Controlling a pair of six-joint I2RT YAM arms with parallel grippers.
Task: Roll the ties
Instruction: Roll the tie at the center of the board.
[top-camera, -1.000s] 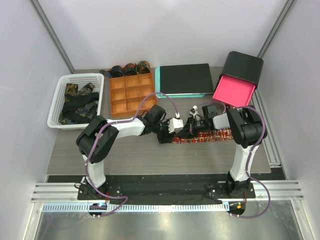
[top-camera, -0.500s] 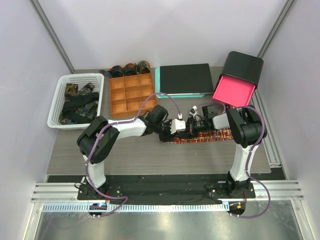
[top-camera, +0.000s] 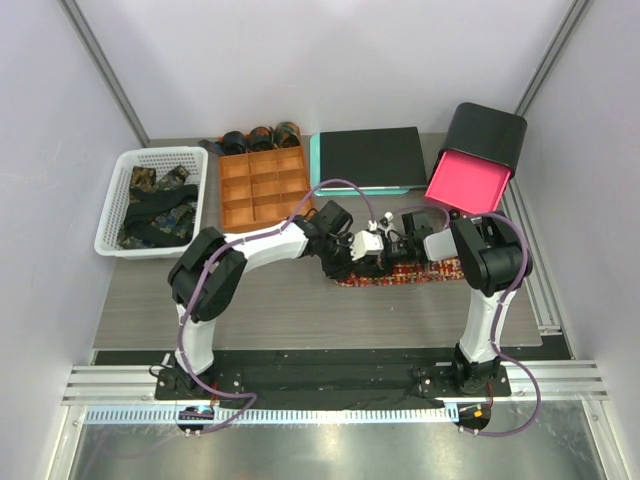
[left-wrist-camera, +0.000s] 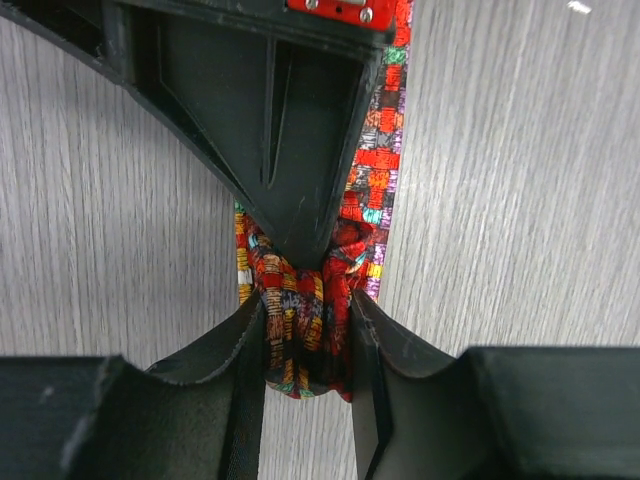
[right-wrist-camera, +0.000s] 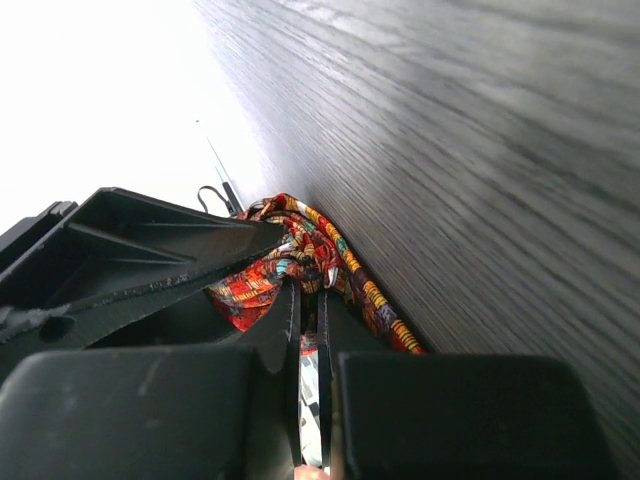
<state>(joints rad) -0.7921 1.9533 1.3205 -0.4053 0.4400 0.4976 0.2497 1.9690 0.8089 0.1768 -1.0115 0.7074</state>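
The red-orange check tie (top-camera: 418, 270) lies as a strip on the grey table, its left end bunched into a loose coil. My left gripper (top-camera: 366, 246) reaches in from the left. In the left wrist view its gripper (left-wrist-camera: 305, 310) is shut on the coil (left-wrist-camera: 300, 340). My right gripper (top-camera: 392, 244) meets it from the right. In the right wrist view its gripper (right-wrist-camera: 310, 300) is almost closed, pinching the tie's fabric (right-wrist-camera: 285, 255) at the coil's core. One right finger (left-wrist-camera: 290, 150) shows as a black wedge above the coil.
An orange compartment tray (top-camera: 262, 190) stands at the back, with three dark rolled ties (top-camera: 260, 137) along its far row. A white basket (top-camera: 112, 215) at the left holds several dark ties. A black board (top-camera: 368, 158) and a pink-lined black box (top-camera: 475, 155) stand at the back right.
My left arm has moved right, bringing its gripper up against the right gripper. The tie's bunched end and the flat strip are about where they were. The right arm has barely moved.
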